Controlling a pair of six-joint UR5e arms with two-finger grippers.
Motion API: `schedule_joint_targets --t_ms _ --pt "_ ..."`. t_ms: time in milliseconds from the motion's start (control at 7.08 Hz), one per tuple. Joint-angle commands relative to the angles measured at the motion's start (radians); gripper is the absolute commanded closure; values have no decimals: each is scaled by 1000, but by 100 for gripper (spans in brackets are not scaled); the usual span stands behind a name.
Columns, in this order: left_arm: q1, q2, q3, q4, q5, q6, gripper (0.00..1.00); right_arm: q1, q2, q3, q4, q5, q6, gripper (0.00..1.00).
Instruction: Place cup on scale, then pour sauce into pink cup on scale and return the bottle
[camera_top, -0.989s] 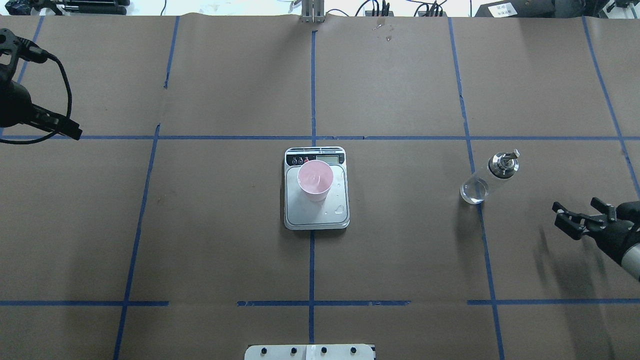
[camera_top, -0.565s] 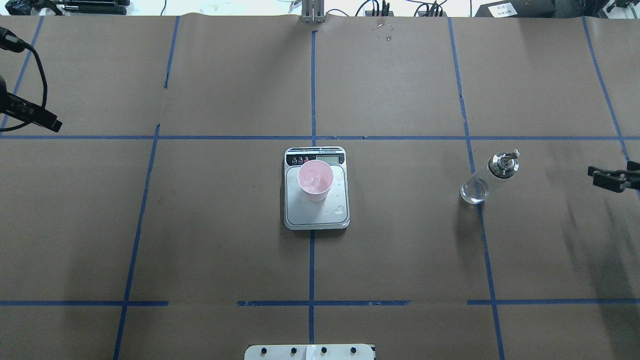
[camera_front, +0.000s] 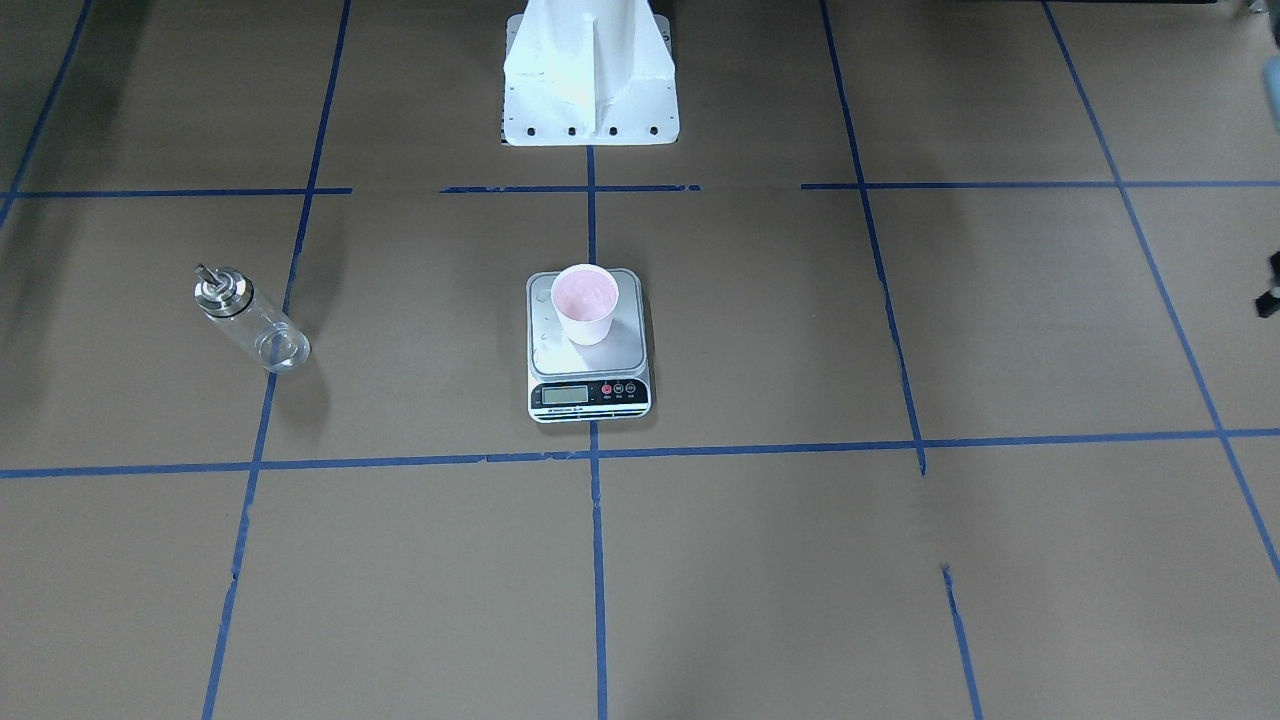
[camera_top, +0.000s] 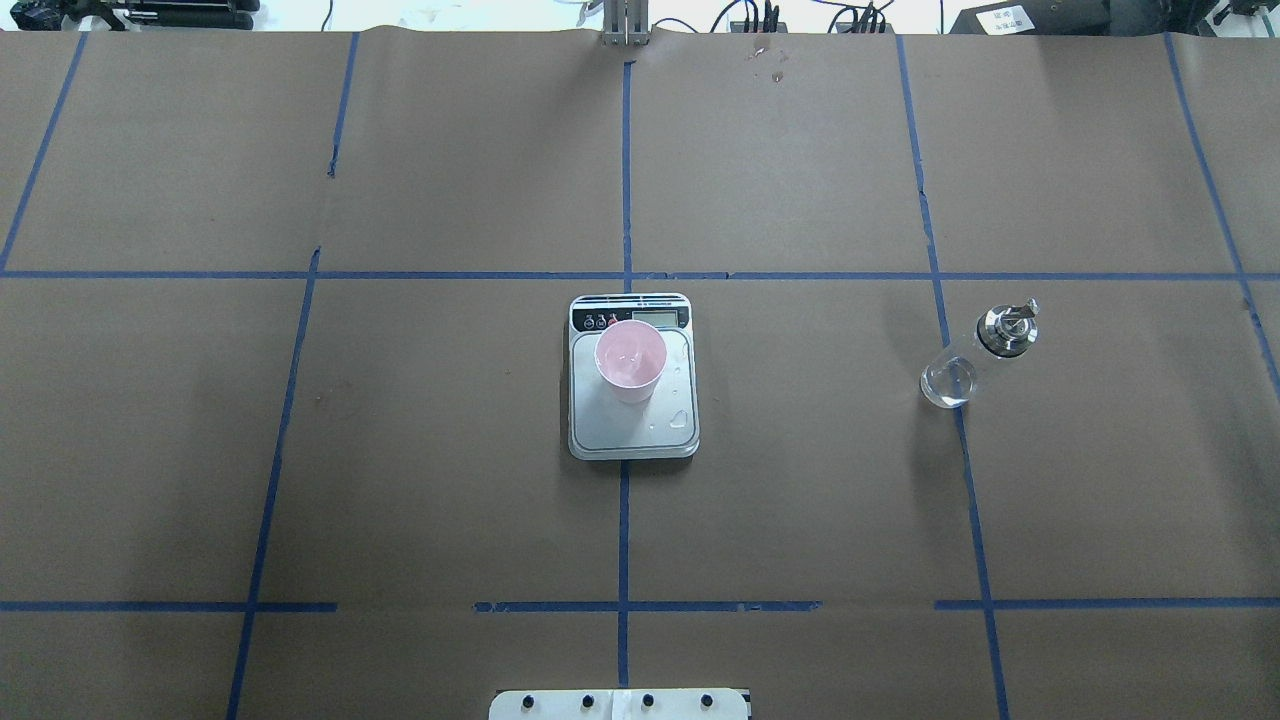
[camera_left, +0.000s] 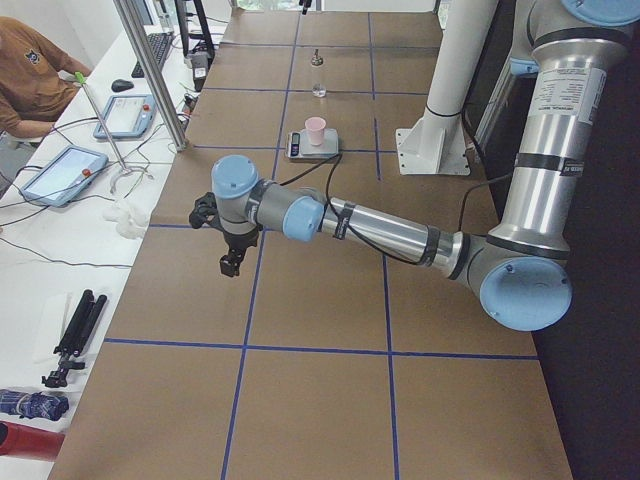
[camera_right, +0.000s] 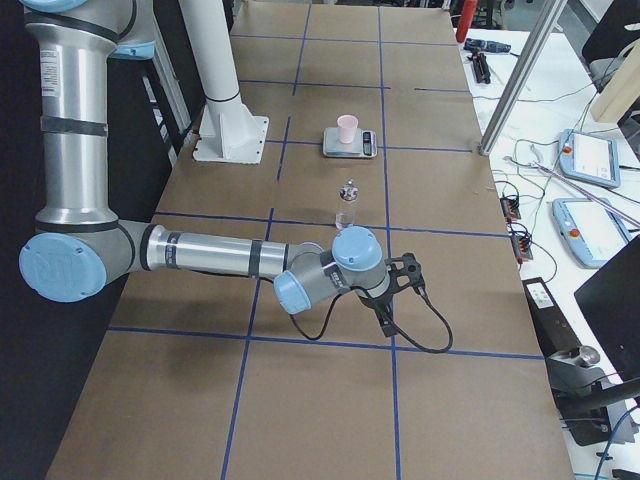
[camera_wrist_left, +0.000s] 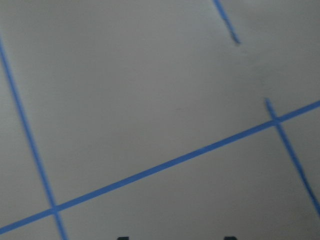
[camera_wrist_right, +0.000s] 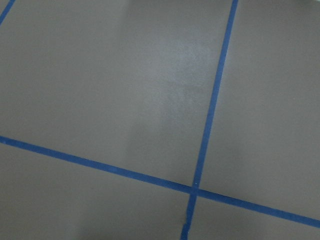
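The pink cup (camera_top: 630, 358) stands upright on the scale (camera_top: 633, 432), towards its display end. A few clear drops lie on the platform. The glass bottle (camera_top: 972, 358) stands upright and alone on the paper to the right. I cannot make out the sauce through the glass. My left gripper (camera_left: 229, 252) hovers over bare paper far from the scale. In the left wrist view only its two tips (camera_wrist_left: 123, 238) show, apart, with nothing between them. My right gripper (camera_right: 394, 296) hangs near the table's right end, past the bottle (camera_right: 347, 207). I cannot tell whether it is open or shut.
Brown paper with blue tape lines (camera_top: 625, 180) covers the table. The robot's white base (camera_front: 588, 75) stands behind the scale (camera_front: 588, 375). Tablets (camera_left: 62, 172), cables and a seated person (camera_left: 30, 70) are on the operators' side, beyond a metal post (camera_left: 150, 70).
Both arms have left the overhead view, the left one past the left edge and the right one past the right edge. Cup, scale and bottle have not moved.
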Motion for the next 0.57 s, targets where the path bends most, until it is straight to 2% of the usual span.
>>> schedule_joint_targets --t_ms 0,141,283,424 --pt "-25 -63 70 -6 140 33 0 85 94 24 -457 41 -330 0" --pt "-25 -95 121 -7 211 38 0 88 121 32 -548 39 -398 0" --pt "-20 -122 133 5 210 30 0 85 99 41 -543 28 -387 0" --pt "-17 -66 162 -4 201 27 0 81 79 40 -540 28 -382 0"
